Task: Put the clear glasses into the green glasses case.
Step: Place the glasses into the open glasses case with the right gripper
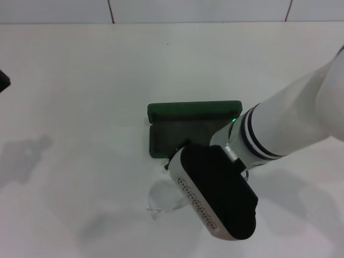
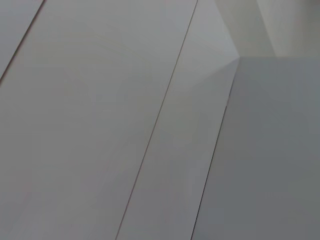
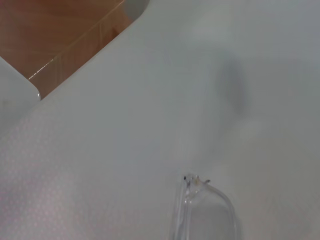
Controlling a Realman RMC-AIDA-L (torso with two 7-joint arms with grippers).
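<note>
Green glasses case (image 1: 188, 115) open, no legible lettering; clear glasses (image 1: 164, 198) beneath right hand, grip indiscernible

Dark green glasses case (image 1: 188, 110) with dark inside, colourless clear glasses (image 1: 164, 198), white table (image 1: 75, 80)

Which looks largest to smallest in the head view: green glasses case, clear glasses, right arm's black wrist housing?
1. Black wrist housing, though it sits nearest the camera.
2. Green glasses case.
3. Clear glasses, partly hidden.
</note>
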